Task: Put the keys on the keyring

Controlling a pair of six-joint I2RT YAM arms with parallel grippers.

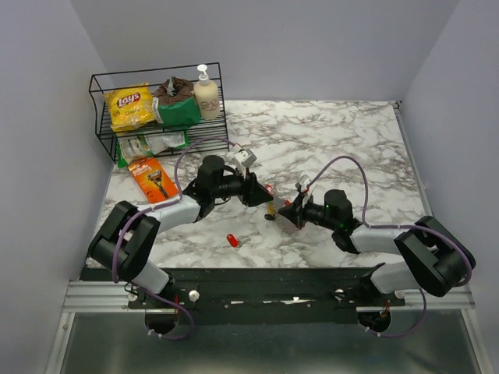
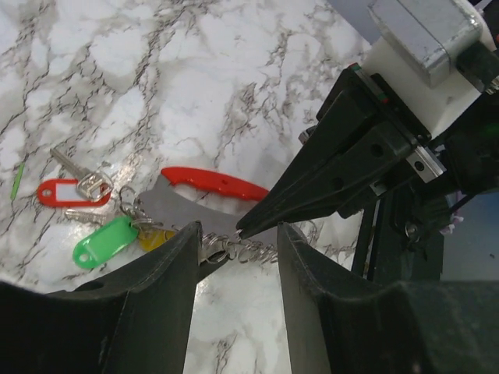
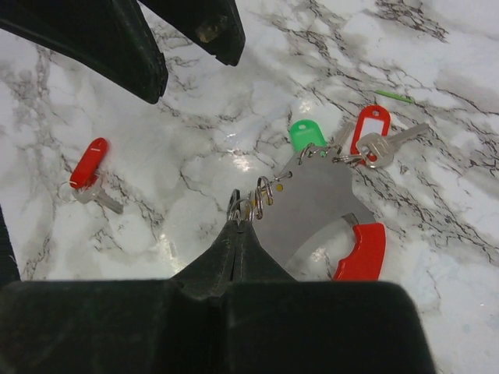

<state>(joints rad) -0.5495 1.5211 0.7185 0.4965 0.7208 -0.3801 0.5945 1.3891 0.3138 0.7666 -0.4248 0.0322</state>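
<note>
The keyring [image 3: 316, 199] is a flat grey plate with a red curved handle [image 2: 214, 183] and silvery rings [image 2: 234, 251] along one edge. My right gripper [image 3: 238, 222] is shut on those rings and holds the plate just above the marble. A green-tagged key [image 3: 308, 134], a red-tagged silver key [image 3: 373, 132] and a yellow tag [image 2: 156, 238] hang at the plate's other end. My left gripper [image 2: 238, 234] is open, its fingers [image 2: 168, 273] clear of the rings and the right gripper's tip. One loose red-headed key [image 1: 232, 240] lies on the table in front of both arms.
A black wire rack [image 1: 105, 132] at the back left holds a Lays bag [image 1: 129, 105], a green bag and a soap bottle [image 1: 206, 93]. An orange razor pack [image 1: 153, 180] lies beside the left arm. A thin green sliver [image 3: 394, 97] lies past the keys. Walls close in left and right.
</note>
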